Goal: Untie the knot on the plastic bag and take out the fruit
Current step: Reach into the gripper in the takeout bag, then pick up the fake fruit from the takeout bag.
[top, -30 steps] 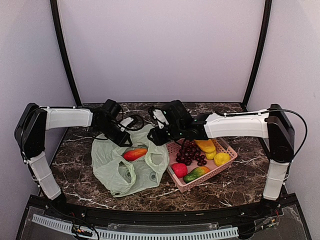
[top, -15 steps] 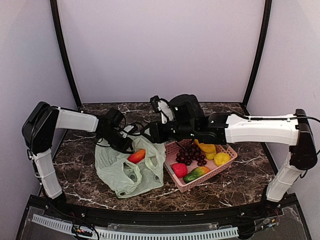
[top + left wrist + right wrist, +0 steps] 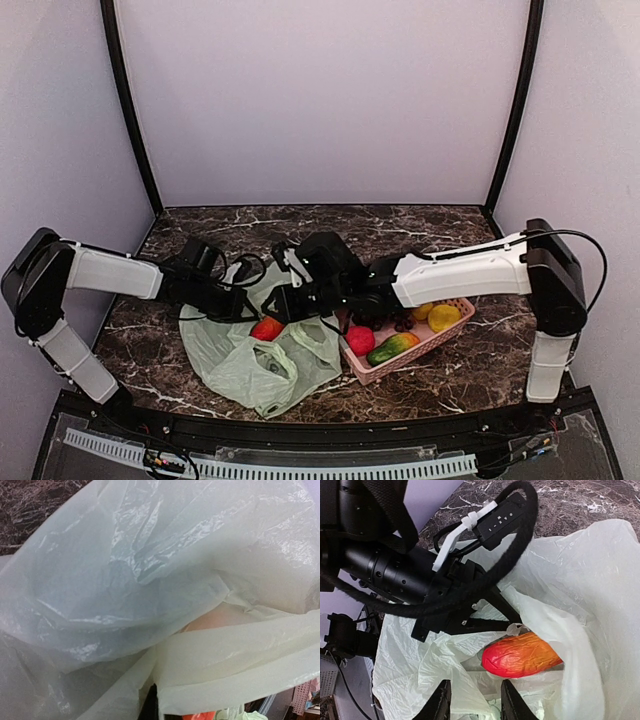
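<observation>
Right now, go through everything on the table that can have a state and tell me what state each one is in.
plastic bag, untied, mouth pulled open
red-orange fruit, lying inside the bag's mouth, not gripped
pink basket, holding other fruit
left tool, shut on the bag's rim
right tool, open, poised over the red-orange fruit

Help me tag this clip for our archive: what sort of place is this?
Probably a robot test booth: plain pale walls enclose a marble-patterned table, a left arm and right arm are mounted at its near edge, and fruit sits in a pink basket.
</observation>
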Robot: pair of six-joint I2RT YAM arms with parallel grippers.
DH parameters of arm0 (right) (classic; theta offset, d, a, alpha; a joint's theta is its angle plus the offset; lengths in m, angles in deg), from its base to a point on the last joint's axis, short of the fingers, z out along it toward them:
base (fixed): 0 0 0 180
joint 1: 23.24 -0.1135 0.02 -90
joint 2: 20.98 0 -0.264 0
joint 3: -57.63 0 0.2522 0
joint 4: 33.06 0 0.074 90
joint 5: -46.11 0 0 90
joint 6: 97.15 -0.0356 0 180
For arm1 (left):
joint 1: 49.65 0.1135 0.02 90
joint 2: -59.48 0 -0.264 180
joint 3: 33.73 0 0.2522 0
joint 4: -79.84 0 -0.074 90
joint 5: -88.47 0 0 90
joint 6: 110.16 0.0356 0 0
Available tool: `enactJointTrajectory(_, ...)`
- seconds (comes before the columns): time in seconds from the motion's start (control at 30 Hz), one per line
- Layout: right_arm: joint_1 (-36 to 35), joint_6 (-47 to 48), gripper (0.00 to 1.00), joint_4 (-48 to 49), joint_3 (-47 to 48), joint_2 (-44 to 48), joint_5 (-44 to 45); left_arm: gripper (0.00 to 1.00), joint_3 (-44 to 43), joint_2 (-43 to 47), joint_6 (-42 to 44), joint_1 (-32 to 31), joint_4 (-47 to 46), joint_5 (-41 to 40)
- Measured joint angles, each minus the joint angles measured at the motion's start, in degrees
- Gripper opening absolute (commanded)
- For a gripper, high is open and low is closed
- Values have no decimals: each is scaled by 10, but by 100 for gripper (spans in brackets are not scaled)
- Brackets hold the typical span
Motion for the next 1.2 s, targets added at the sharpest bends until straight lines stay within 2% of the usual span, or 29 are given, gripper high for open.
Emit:
enactJointTrajectory(0.13,-2,-8,30,-12,26,-26,7,1,14,18,-18,-2,-29,1)
enactJointTrajectory(0.33,-3,-25,36,-53,76,-85,50,1,31,22,-23,-4,-46,1)
enactJointTrajectory(0.6,4,-51,49,-103,96,-121,78,1,33,14,-19,-6,-54,3)
enactJointTrajectory(1.03,15,-47,67,-113,151,-175,66,1,47,9,-10,-23,-69,6)
enactJointTrajectory(1.1,16,-46,66,-117,155,-183,64,1,48,7,-10,-23,-71,4)
enactJointTrajectory(1.2,17,-46,50,-122,164,-192,60,1,48,6,-10,-23,-71,-2)
